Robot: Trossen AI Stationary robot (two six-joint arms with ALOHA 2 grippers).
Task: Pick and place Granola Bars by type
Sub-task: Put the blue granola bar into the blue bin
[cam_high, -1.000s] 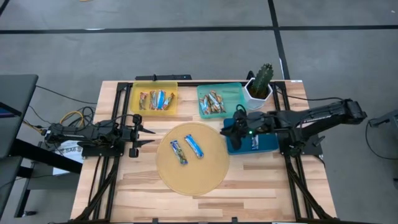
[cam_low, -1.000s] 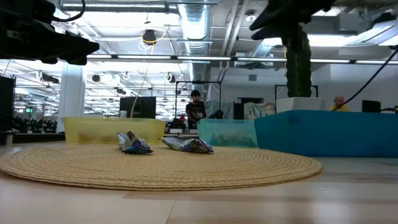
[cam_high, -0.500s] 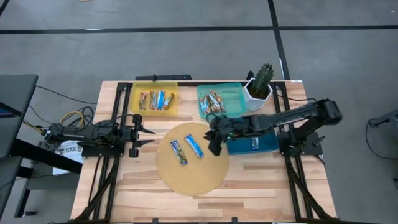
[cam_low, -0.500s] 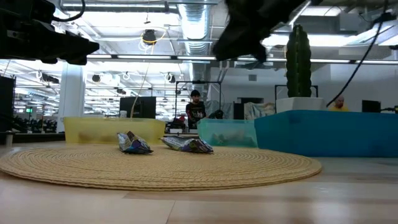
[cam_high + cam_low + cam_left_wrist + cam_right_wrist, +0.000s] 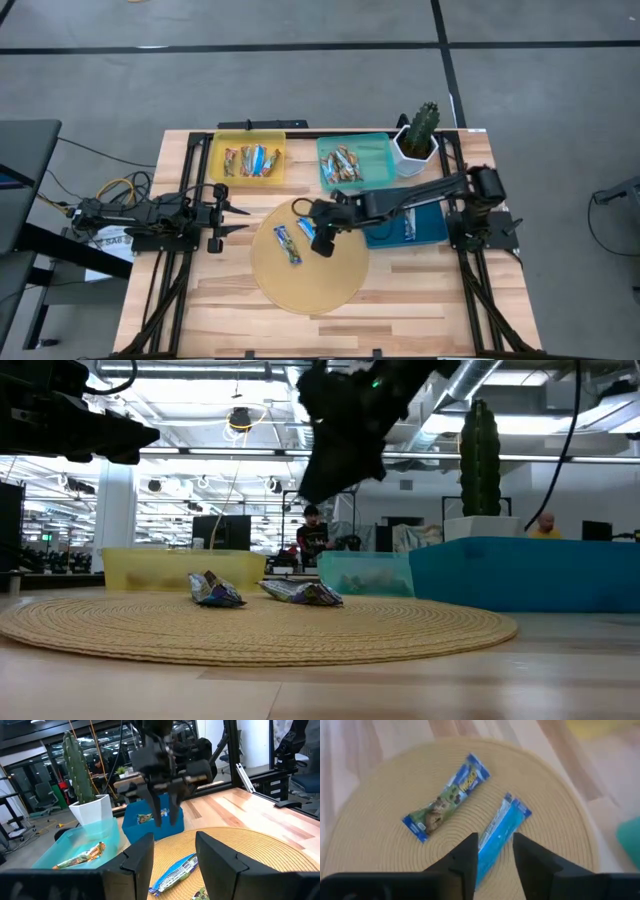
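**Right gripper above blue bar on mat**

Right gripper (image 5: 322, 242) out over the round mat (image 5: 305, 285), above the table and clear of the mat, fingers (image 5: 465, 862) parted a little with nothing between them. Directly under it, a blue bar (image 5: 502, 826), flat on the mat. Just beside that one and not touching it, a second bar (image 5: 447, 802), blue-ended with a green middle, also flat.

Left gripper (image 5: 238, 219) off the mat's left edge, raised above the table and pointing toward the mat, fingers (image 5: 137, 857) apart and empty.

At the table's far side, a yellow tray (image 5: 219, 150) with blue and orange bars mixed, and a teal tray (image 5: 378, 150) with orange-brown bars. To the right of the mat, a blue tray (image 5: 432, 230), partly under the right arm. Behind it, a cactus (image 5: 425, 120) in a white pot.
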